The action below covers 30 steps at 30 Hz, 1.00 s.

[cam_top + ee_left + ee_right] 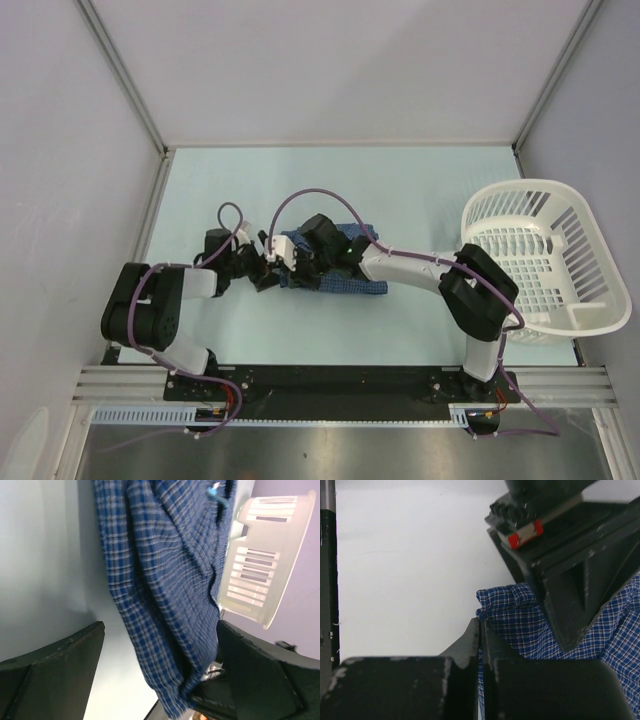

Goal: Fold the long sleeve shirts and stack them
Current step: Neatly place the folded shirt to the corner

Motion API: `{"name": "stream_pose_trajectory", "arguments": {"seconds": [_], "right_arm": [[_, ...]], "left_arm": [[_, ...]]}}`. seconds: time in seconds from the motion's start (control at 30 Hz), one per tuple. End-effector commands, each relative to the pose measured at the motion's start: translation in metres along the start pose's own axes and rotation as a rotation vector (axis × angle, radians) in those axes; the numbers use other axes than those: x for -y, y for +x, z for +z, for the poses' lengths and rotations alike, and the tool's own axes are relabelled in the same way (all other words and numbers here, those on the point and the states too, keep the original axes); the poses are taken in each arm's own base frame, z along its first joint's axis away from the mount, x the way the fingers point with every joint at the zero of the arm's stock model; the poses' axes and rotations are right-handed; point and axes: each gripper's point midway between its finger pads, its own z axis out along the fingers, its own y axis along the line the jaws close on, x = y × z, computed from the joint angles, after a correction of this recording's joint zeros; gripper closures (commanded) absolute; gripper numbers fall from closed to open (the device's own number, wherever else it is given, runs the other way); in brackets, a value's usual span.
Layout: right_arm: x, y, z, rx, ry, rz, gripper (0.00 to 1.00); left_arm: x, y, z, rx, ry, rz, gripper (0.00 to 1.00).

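The right hand (481, 640) is closed, its two fingers pressed together on a thin edge of the blue checked shirt (520, 615) that runs down between them. The left hand (160, 650) stands fully open and grips nothing; the cloth stretches across the gap between its fingers, though I cannot tell whether it touches them. Only the left wrist view shows the shirt's long folds, with the white slatted basket (260, 565) behind. Only the top view shows the layout: the shirt lies bunched mid-table (400, 190), largely hidden under both arms, and the basket sits well apart at the right edge.
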Motion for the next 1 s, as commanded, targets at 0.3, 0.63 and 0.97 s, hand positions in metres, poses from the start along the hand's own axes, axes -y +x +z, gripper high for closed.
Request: {"name": "stream_pose_trajectory", "arguments": {"seconds": [0.3,0.63,0.97], "right_arm": [[0.021,-0.044,0.006,0.100,0.055,-0.007,1.00],[0.065,-0.015,-0.046,0.044,0.144,0.202,0.38],[0.093,0.036,-0.105,-0.027,0.261,0.345,0.11]], "left_arm": [[0.023,-0.022,0.047,-0.069,0.036,0.053,0.57],[-0.003,-0.123,0.076,-0.112,-0.253,0.434,1.00],[-0.015,-0.305,0.046,0.111,-0.320,0.575,1.00]]}}
